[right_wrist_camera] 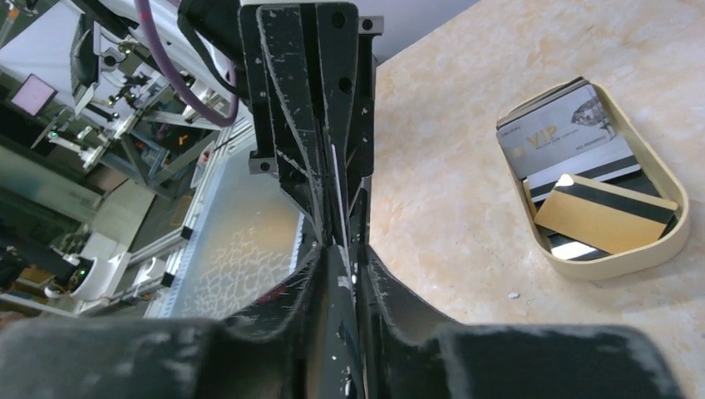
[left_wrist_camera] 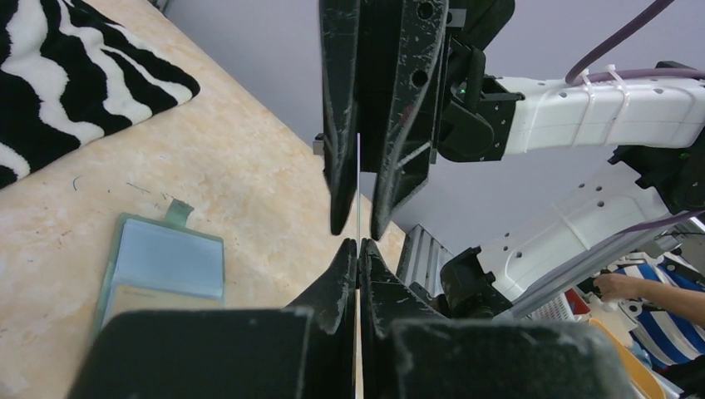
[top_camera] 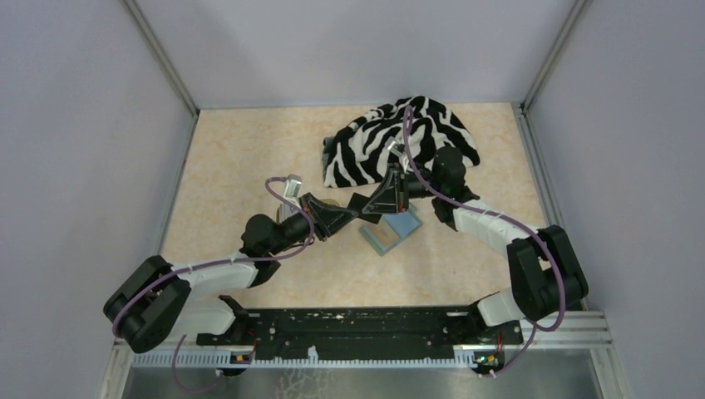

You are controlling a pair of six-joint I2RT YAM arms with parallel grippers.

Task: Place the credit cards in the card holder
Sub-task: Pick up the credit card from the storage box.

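Observation:
My left gripper (top_camera: pixel 353 208) (left_wrist_camera: pixel 358 243) is shut on a thin credit card (left_wrist_camera: pixel 358 179), seen edge-on, held above the table. My right gripper (top_camera: pixel 372 209) (right_wrist_camera: pixel 345 253) meets it tip to tip. Its jaws stand narrowly apart around the same card (right_wrist_camera: pixel 339 191). The sage-green card holder (top_camera: pixel 391 233) (left_wrist_camera: pixel 166 266) lies open on the table just below both grippers, with a pale beige lower pocket. More credit cards (right_wrist_camera: pixel 582 166), grey, striped and gold, lie in a tan oval tray (right_wrist_camera: pixel 619 266).
A zebra-striped cloth (top_camera: pixel 399 141) (left_wrist_camera: pixel 66 75) lies bunched at the back of the table, behind the right arm. In the top view the tan tray is mostly hidden under the left gripper. Grey walls enclose the table on three sides.

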